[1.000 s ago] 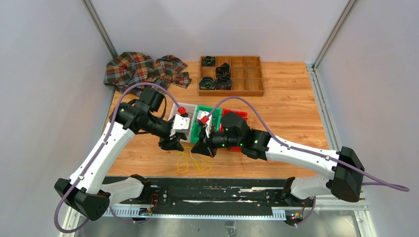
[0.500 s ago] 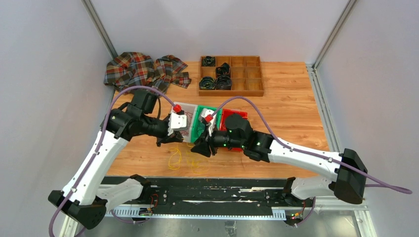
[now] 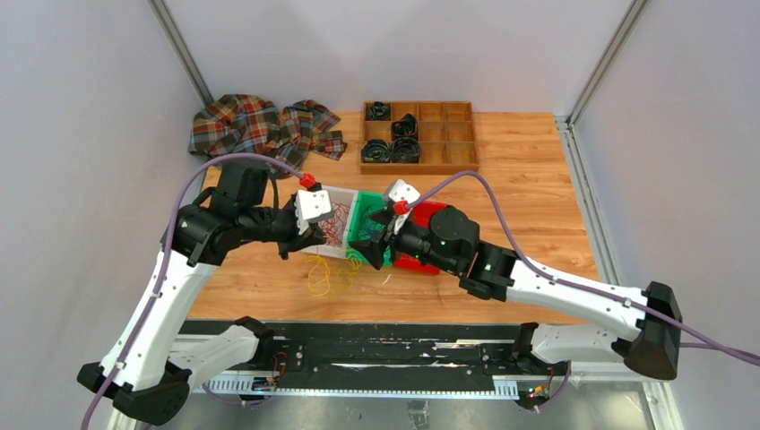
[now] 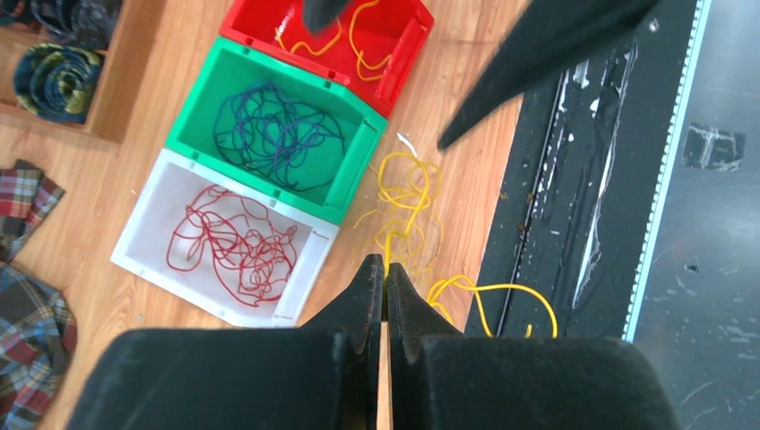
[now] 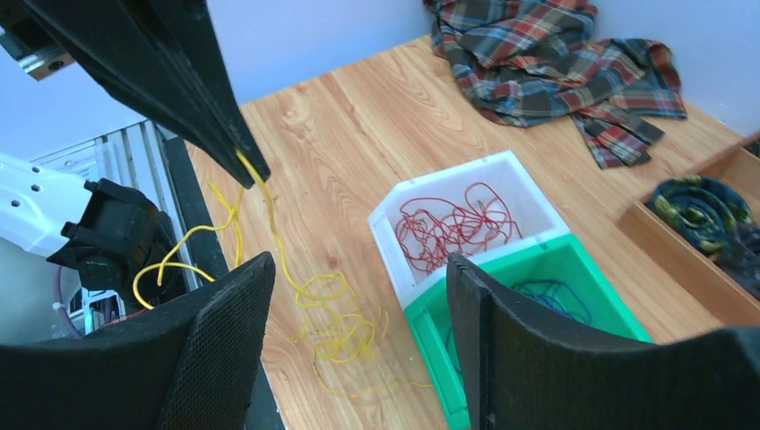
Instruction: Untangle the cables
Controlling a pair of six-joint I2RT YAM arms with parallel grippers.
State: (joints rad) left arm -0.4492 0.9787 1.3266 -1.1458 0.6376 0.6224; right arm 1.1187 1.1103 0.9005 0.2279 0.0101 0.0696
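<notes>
Yellow cables [image 4: 405, 199]: a loose tangle on the bare table [image 3: 529, 197], just in front of the green bin [image 4: 349, 175] and near the table's front edge. One yellow cable [image 5: 269, 215] rises from that tangle to my left end effector [image 4: 385, 271]. Its jaws are pressed together on the strand at their very tips. Another yellow loop hangs in the air from my left end effector. A few more yellow strands lie in the red bin [image 4: 405, 49].

Red cables [image 4: 235, 246]: bunched inside the white bin [image 4: 148, 246].

Blue cables [image 4: 273, 134]: bunched inside the green bin.

Bins: the three stand side by side and touching, white on the left, green in the middle, red on the right.

Right end effector [image 5: 358, 264]: jaws wide apart with nothing between them. It hangs above the table, close to the yellow tangle and the front of the green bin.

Surroundings: a plaid cloth [image 3: 260, 125] lies crumpled at the far left corner. A wooden tray [image 3: 418, 169] sits at the far edge, close behind the bins. Black coiled bands [image 3: 392, 148] fill several of its left compartments.
</notes>
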